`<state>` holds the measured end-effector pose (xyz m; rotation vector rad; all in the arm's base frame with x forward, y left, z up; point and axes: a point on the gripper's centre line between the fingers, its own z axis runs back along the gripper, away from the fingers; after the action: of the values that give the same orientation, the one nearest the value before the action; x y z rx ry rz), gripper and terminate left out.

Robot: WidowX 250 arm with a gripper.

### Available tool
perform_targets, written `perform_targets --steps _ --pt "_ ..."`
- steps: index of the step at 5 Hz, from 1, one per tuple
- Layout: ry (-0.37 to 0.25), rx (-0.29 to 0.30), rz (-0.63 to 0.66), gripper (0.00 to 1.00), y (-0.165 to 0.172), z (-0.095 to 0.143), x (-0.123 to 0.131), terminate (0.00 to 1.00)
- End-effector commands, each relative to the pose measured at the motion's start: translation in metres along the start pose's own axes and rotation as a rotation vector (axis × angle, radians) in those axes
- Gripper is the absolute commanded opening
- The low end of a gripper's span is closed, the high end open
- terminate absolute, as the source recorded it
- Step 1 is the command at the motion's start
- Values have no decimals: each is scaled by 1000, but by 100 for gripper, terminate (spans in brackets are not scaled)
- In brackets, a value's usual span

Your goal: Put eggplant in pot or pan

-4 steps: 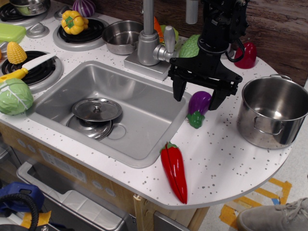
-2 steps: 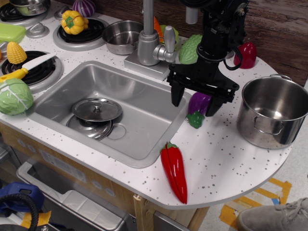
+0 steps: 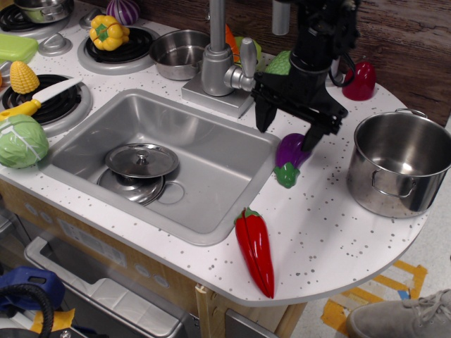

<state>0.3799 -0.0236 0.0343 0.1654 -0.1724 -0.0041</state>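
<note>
The purple eggplant (image 3: 291, 153) with its green cap lies on the white speckled counter, between the sink's right rim and the large steel pot (image 3: 397, 166). The pot stands upright at the counter's right edge and looks empty. My black gripper (image 3: 288, 127) hangs open just above and behind the eggplant. One finger is to the eggplant's upper left, and the other (image 3: 312, 136) is just over its top right. The gripper holds nothing.
A red pepper (image 3: 256, 249) lies near the counter's front edge. The sink (image 3: 211, 176) holds a steel lid (image 3: 141, 160). The faucet (image 3: 218, 60), a small steel pan (image 3: 176, 53) and a red toy (image 3: 363, 79) stand behind. Corn, cabbage, a knife and a yellow pepper sit on the left stove.
The open gripper dipped down around the eggplant, then rose and drew back a little. The eggplant stays on the counter in about the same place.
</note>
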Motion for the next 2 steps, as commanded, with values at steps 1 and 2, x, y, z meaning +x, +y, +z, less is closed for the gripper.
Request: perform_targets --steps 1,2 --pt "-91 -17 -41 100 4 0 22 0" --pt "-117 -12 -70 100 4 -6 23 0"
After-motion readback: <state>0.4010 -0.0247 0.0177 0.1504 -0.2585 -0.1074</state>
